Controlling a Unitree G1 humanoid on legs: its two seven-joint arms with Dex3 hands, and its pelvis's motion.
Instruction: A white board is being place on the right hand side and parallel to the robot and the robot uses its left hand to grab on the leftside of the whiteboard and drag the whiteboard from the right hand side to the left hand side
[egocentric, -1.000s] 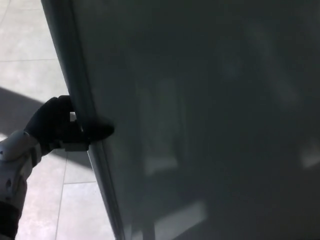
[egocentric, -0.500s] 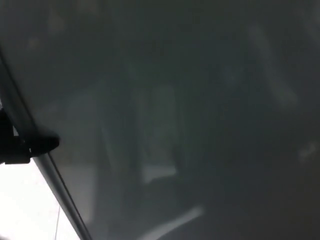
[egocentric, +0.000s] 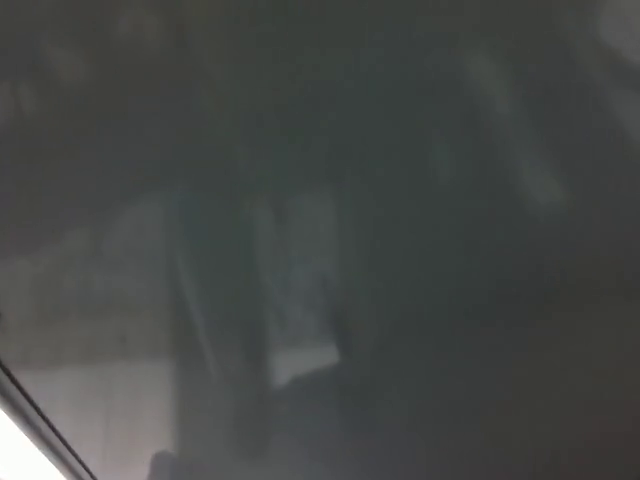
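The whiteboard (egocentric: 380, 200) fills almost the whole head view as a dark, glossy grey surface with dim reflections. Its left frame edge (egocentric: 35, 420) shows only as a thin dark line crossing the bottom left corner. Neither of my hands shows in this view; the left hand that held the frame lies beyond the picture's left edge.
A small bright sliver of floor (egocentric: 15, 450) shows past the board's edge at the bottom left corner. Everything else is hidden behind the board.
The board's left edge has slid far to the left and down across the picture. My left hand, seen shut on that edge before, has passed out of view.
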